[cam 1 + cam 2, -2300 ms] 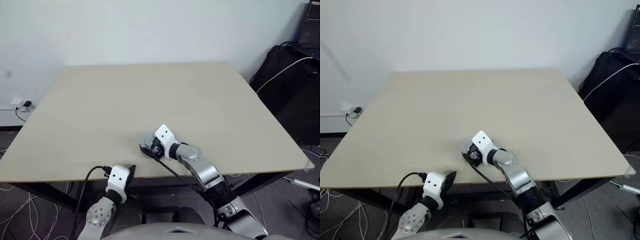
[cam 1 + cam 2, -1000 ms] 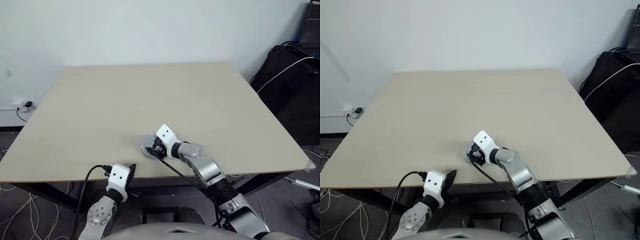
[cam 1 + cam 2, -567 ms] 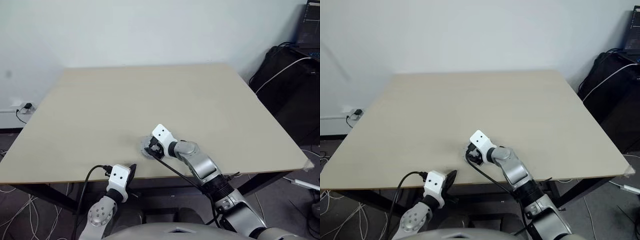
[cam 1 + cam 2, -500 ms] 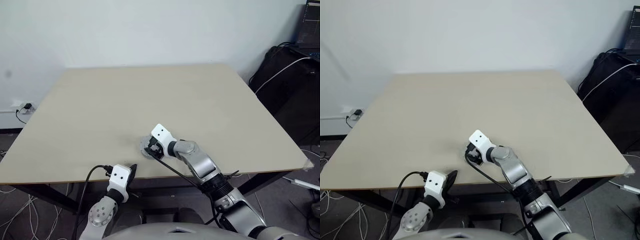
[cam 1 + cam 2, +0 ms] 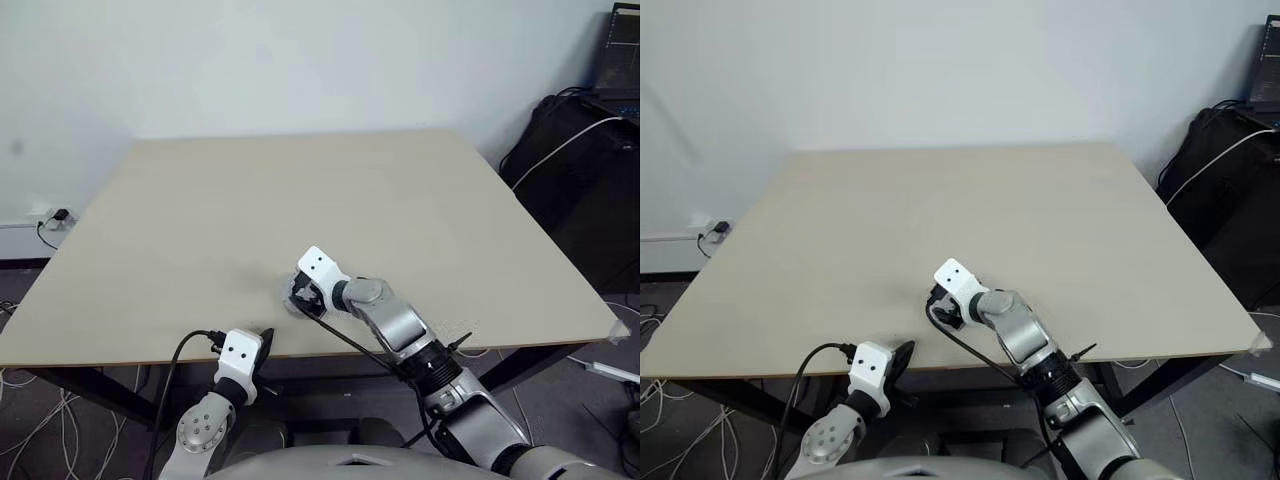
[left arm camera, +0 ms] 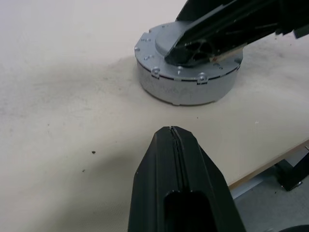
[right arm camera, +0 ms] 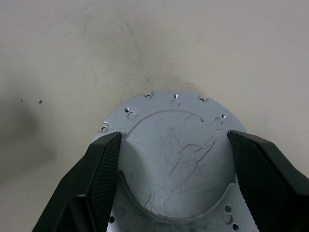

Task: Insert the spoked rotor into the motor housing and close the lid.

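Lid (image 7: 171,159) partly hidden beneath right end effector (image 7: 173,181) fingers.

The right hand (image 7: 171,181) grips the silver lid (image 7: 169,159), one black finger (image 7: 91,186) on each side, pale desk (image 7: 72,58) beyond.

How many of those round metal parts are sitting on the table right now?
1. A single round silver-grey motor assembly, its lid on top, lies near the table's front edge, with the right gripper straddling it. Any parts inside are hidden.
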You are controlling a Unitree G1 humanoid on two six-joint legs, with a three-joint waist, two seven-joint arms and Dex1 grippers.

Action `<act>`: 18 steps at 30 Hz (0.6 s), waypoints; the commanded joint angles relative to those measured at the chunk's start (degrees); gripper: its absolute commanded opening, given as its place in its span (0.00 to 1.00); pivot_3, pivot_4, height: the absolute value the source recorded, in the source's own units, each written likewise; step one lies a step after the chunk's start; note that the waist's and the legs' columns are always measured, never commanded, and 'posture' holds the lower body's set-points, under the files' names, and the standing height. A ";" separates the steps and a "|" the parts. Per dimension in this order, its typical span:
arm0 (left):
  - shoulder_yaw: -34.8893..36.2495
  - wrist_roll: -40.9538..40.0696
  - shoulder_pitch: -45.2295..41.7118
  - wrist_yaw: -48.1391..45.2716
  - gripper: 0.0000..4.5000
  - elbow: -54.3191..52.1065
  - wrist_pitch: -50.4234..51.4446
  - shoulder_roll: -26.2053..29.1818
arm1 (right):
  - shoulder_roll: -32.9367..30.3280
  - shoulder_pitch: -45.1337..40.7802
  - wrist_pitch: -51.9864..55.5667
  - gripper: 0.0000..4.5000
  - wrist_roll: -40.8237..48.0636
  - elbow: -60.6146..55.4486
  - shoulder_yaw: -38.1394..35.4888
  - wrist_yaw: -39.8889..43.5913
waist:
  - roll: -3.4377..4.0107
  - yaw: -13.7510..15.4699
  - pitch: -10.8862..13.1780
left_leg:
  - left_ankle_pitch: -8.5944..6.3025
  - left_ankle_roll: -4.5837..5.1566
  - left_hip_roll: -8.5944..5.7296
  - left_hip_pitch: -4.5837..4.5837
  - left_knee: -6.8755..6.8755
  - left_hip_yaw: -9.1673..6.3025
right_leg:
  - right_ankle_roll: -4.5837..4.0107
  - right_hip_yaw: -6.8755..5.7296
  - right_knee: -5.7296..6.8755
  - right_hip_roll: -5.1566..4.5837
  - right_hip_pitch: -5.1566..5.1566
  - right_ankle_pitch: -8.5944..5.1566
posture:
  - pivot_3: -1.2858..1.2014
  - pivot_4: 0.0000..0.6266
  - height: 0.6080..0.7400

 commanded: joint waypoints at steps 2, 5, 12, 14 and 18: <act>-0.34 0.21 -0.71 0.02 0.00 -3.72 0.45 0.18 | -1.04 0.30 5.29 0.71 -0.90 1.27 0.87 -0.23 | 0.07 0.06 -0.06 | 0.00 0.00 -0.02 0.00 0.00 0.00 | 0.00 0.00 -0.01 0.00 0.01 0.00 | 0.52 0.00 1.00; -0.18 0.04 -0.79 -0.09 0.00 -3.68 0.63 0.39 | -0.96 0.08 6.22 0.71 -0.87 1.44 0.79 -0.67 | 0.08 0.07 -0.06 | 0.00 0.02 -0.04 0.00 -0.01 0.01 | 0.02 -0.01 -0.03 0.01 0.01 0.00 | 0.52 0.00 1.00; -0.08 0.01 -0.99 -0.05 0.00 -2.87 0.23 0.46 | -0.32 -0.08 7.52 0.71 -0.74 1.50 0.03 -2.15 | 0.09 0.11 -0.06 | -0.01 0.00 -0.05 0.00 -0.03 -0.01 | -0.01 -0.03 -0.03 -0.10 0.01 -0.02 | 0.52 0.00 1.00; -0.14 0.06 -1.04 -0.01 0.00 -2.78 0.19 0.41 | 0.22 -0.02 7.80 0.71 -0.58 1.28 -0.83 -3.11 | 0.09 0.09 -0.06 | -0.01 -0.01 -0.05 0.00 -0.03 -0.01 | -0.02 -0.03 -0.03 -0.11 0.01 -0.04 | 0.52 0.00 1.00; -0.26 0.11 -0.69 -0.01 0.00 -2.96 0.09 0.46 | 0.03 -0.18 7.62 0.71 -0.61 1.23 -1.15 -3.75 | 0.09 0.10 -0.06 | -0.02 -0.01 -0.05 0.00 -0.03 -0.01 | -0.03 -0.04 -0.03 -0.11 0.01 -0.04 | 0.52 0.00 1.00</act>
